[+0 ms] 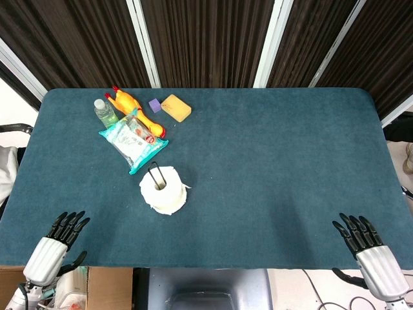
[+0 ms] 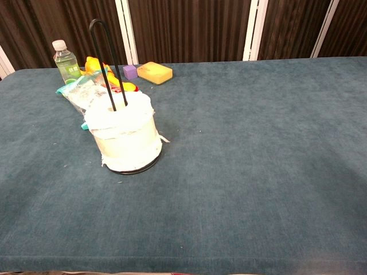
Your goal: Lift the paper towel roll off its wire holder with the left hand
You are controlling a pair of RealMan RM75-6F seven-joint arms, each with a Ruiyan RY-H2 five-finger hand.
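White paper towel roll point(image 1: 164, 190) on black wire holder point(image 2: 106, 63), well ahead of left hand point(image 1: 55, 247) fingertips. Both hands empty, fingers spread; right hand point(image 1: 369, 252) far off. Roll looks kinda squashed.

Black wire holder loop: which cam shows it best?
Chest view. The black wire holder loop stands tall and clear above the white paper towel roll, its base ring visible beneath. The head view looks down, so the loop is foreshortened to a short hook.

Wire holder point(image 2: 106, 63) base — mostly hidden under roll point(image 2: 123, 134)
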